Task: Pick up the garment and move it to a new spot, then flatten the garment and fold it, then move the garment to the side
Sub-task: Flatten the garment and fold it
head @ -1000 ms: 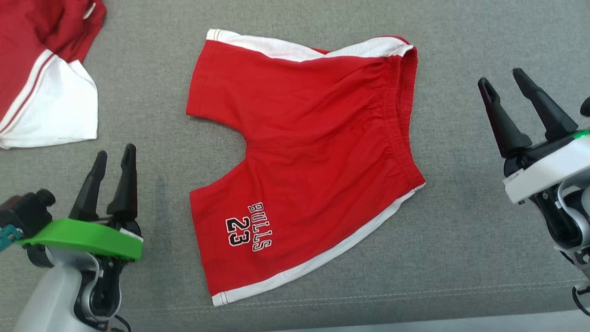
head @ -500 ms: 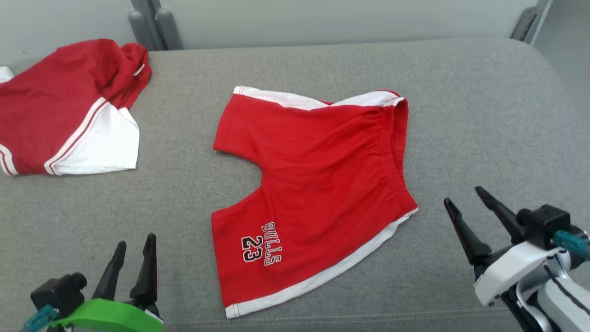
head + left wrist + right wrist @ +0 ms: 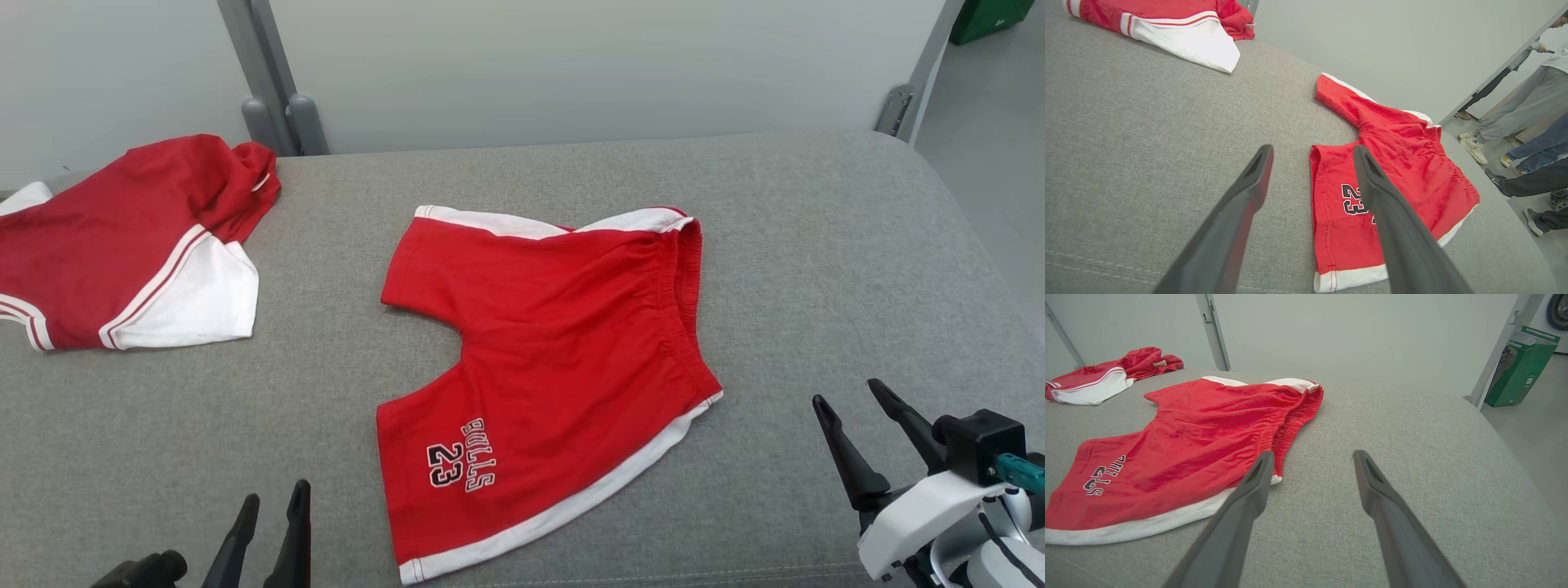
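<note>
Red shorts [image 3: 547, 384] with white side stripes are lying spread out near the middle of the grey padded bench [image 3: 816, 245]. The waistband is facing the robot's right and both legs are pointing left. The "BULLS 23" print is showing on the nearer leg.

The left hand [image 3: 276, 492] is hovering at the near edge of the bench, left of the nearer leg's hem and clear of the cloth. Its fingers are standing wide apart and gripping nothing.

The right hand [image 3: 847, 392] is hanging over bare bench to the right of the shorts, near the waistband's near corner but not touching it. It is also gaping fully and carrying nothing.

A second red and white garment [image 3: 122, 245] is lying bunched at the far left of the bench, well apart from the shorts.

In the left wrist view, people's legs and shoes [image 3: 1515, 118] are showing on the floor beyond the bench. In the right wrist view, a green bag [image 3: 1519, 367] is standing on the floor.
</note>
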Robot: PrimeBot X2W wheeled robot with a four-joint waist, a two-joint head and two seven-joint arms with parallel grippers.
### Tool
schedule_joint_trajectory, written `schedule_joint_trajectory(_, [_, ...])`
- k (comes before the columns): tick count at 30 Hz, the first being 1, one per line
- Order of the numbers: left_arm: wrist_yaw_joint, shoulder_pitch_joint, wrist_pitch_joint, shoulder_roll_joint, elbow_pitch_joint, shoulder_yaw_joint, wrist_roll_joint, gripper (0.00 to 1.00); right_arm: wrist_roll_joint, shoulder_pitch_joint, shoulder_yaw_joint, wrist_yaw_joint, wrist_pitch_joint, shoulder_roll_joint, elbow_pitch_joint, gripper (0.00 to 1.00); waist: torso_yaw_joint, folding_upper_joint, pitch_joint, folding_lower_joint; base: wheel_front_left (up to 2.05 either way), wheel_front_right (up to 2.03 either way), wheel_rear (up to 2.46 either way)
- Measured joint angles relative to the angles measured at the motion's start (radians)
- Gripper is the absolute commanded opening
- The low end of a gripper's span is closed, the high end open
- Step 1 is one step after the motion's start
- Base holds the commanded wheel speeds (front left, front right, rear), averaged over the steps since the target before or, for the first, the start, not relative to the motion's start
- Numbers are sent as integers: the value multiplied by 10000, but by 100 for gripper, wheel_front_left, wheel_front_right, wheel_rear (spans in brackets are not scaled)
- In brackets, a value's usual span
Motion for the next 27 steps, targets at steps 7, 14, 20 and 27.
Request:
schedule_joint_trajectory(7, [84,470,21,-192,-13,-268,-96,100,-351,68,-33,0,-27,140,2,100,49,0,34,0,0,0,0])
schedule_joint_trajectory(14, [56,563,777,-677,77,-696,-897,100,-671,-336,591,19,82,224,4,100,112,0,392,0,0,0,0])
schedule_joint_trajectory(20, [-21,292,1300,-1210,431,-650,-1789,100,-989,-1273,988,395,608,234,541,100,216,0,885,0,0,0,0])
schedule_joint_trajectory(27, [42,43,2127,-1465,1283,-552,-2938,100,-1108,-1921,1149,731,863,330,1289,100,500,0,1175,0,0,0,0])
